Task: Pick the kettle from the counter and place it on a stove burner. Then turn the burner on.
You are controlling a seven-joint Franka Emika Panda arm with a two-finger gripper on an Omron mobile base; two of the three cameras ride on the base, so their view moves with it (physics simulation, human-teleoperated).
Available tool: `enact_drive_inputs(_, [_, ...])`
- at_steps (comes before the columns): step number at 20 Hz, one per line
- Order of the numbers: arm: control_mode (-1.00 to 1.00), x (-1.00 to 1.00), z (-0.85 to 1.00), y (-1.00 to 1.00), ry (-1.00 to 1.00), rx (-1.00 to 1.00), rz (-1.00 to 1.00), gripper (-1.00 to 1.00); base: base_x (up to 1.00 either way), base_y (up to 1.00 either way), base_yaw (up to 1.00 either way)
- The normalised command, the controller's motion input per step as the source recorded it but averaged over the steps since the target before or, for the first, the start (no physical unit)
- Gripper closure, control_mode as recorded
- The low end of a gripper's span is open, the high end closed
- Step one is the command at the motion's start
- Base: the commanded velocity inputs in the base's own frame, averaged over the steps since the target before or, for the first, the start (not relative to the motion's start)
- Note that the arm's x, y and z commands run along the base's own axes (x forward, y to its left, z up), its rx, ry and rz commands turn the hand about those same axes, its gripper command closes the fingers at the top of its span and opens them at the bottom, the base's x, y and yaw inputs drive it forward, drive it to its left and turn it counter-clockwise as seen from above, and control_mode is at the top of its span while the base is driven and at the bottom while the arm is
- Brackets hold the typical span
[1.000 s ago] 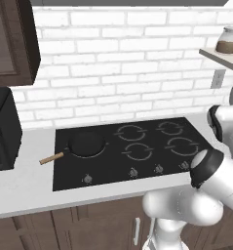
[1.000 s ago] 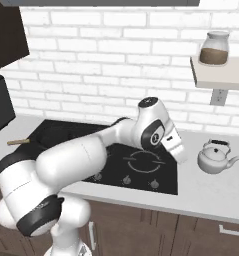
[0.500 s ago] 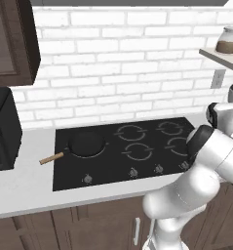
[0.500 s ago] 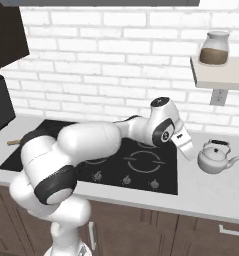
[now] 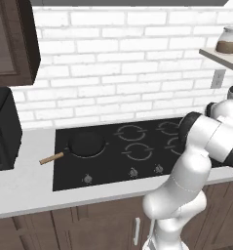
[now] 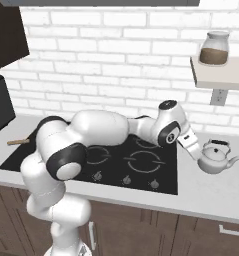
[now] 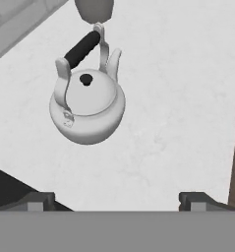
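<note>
Counter: the long pale stone worktop (image 6: 211, 197) runs under the brick wall, and the kettle stands on its bare stretch to the right of the cooktop.
Cooktop: black glass (image 6: 158, 180) set into the worktop, with grey broken rings for its zones; the near-right burner (image 6: 142, 161) looks the closest free one to the kettle, and none of them glows red.
Frying pan: a black pan (image 5: 87, 142) with a wooden handle sits on the far-left zone, so I'd leave that one alone.
Arm: stretched out low across the cooktop towards the right.
Kettle: small, silvery-white (image 6: 214, 158), upright, spout pointing away from the cooktop, dark grip on its arched handle (image 7: 82, 48).
Gripper: the claw (image 7: 117, 197) is spread wide and holds nothing; it hangs above the kettle, just to its cooktop side, apart from it.
Step in hand: by my reckoning, the reach for the pick-up; nothing lifted yet.
Next move: centre over the arched handle, come down around the grip and pinch it.
</note>
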Motion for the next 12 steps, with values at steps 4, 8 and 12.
enact_drive_inputs(4, [-1.00,0.26,-0.14,-0.34,0.00,0.00,0.00,-1.00,0.00,0.00,0.00])
enact_drive_inputs(8, [-1.00,0.33,-0.14,-0.23,0.00,0.00,0.00,-1.00,0.00,0.00,0.00])
enact_drive_inputs(12, [-1.00,0.36,-0.07,-0.23,0.00,0.00,0.00,-1.00,0.00,0.00,0.00])
